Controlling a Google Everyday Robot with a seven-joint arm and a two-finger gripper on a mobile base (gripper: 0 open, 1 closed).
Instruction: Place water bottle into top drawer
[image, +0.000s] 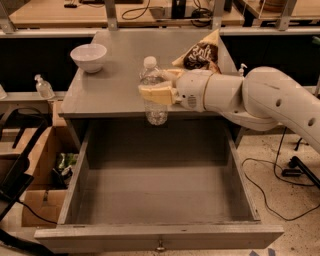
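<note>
- Two cream fingers (156, 94) of the gripper (152, 85) clamp the water bottle (156, 112) mid-body, holding it upright.
- It's clear ribbed plastic, with its white cap above the gripper.
- Below, the top drawer (160, 195) gapes open, plain grey wood.
- Behind: a crinkly snack bag (200, 54).

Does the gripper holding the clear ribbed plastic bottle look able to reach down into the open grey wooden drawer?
Probably yes. The gripper, fingers around the water bottle, hangs at the countertop's front edge above the top drawer, which is pulled out with nothing showing inside.
</note>
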